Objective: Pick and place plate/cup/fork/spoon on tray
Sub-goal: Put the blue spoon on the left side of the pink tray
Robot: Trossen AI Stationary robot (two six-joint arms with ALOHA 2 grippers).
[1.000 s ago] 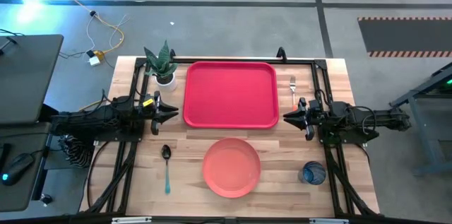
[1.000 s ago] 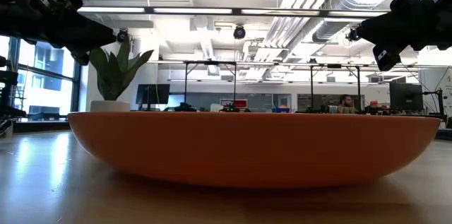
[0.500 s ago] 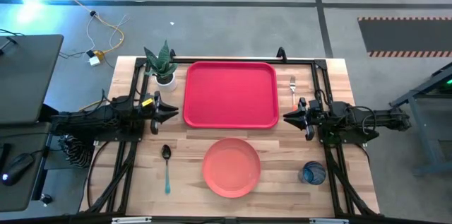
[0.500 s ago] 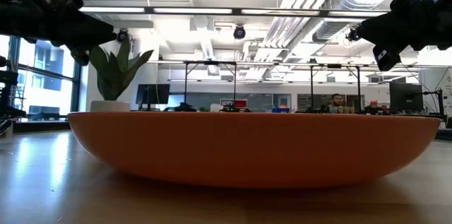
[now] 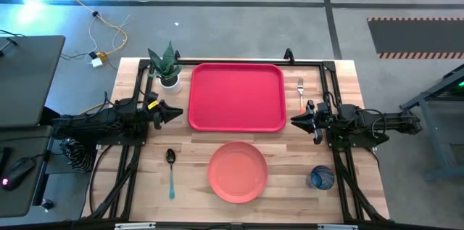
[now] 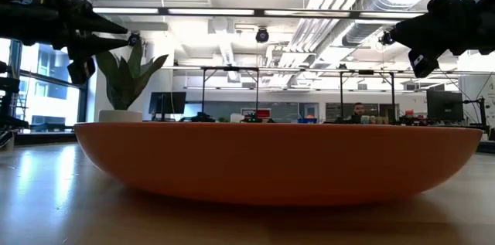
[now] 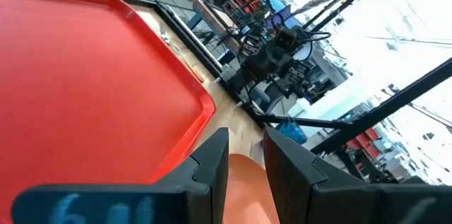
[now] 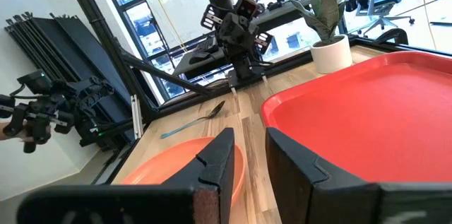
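1. We find the tray [image 5: 236,97] lying flat at the far middle of the surface [image 5: 199,165], with nothing on it.
2. The plate [image 5: 238,171] rests on the surface just in front of the tray, apart from its near edge. In the low view the plate [image 6: 278,161] fills the foreground.
3. The spoon [image 5: 171,172] lies on the surface to the left of the plate, bowl toward the tray, handle toward the near edge.
4. The fork [image 5: 300,92] lies just beside the tray's right edge, tines pointing away.
5. The cup [image 5: 320,178] stands near the front right corner, well apart from the plate.
6. The left tool [image 5: 174,112] hovers beside the tray's left edge, pointing at it; its fingers [image 7: 212,164] stand a narrow gap apart, holding nothing.
7. The right tool [image 5: 293,120] hovers beside the tray's right edge, near the fork; its fingers [image 8: 219,157] likewise show a narrow gap and carry nothing.
8. A potted plant [image 5: 166,64] stands at the tray's far left corner.
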